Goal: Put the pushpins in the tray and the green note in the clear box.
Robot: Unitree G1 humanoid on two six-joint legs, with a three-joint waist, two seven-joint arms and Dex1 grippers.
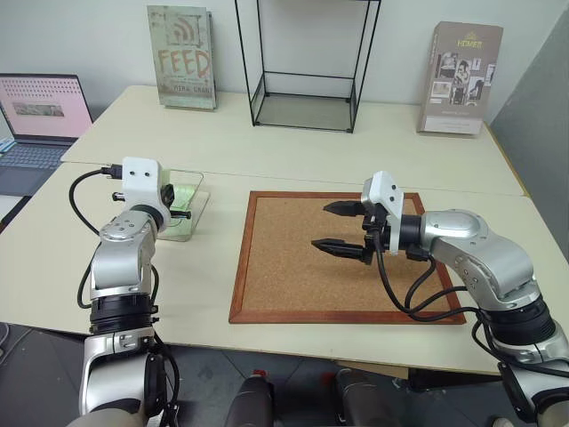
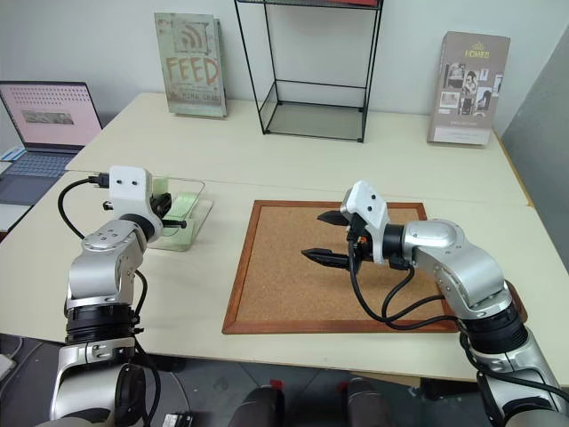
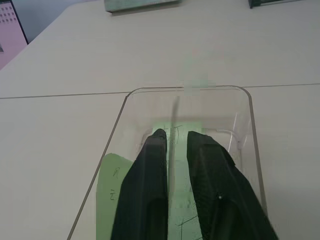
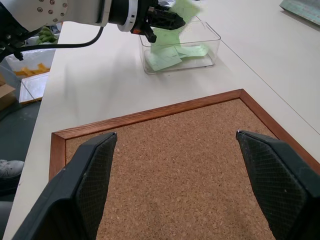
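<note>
Here the left tool (image 4: pixel 159 19), fingers slightly apart with a green note (image 4: pixel 186 9) at their tips, hangs over the clear box (image 1: pixel 188 213); the right tool (image 1: pixel 342 228), wide open and empty, sits at its 3 o'clock.

Pale-green notes (image 4: pixel 172 52) in a clear box (image 4: pixel 210 35); black gripper fingers (image 4: pixel 90 175).
A speckled tan cork board (image 1: pixel 293 267) has a reddish-brown wooden frame, on a cream table (image 1: pixel 293 147); the laptop (image 1: pixel 40 111) screen glows pink.
</note>
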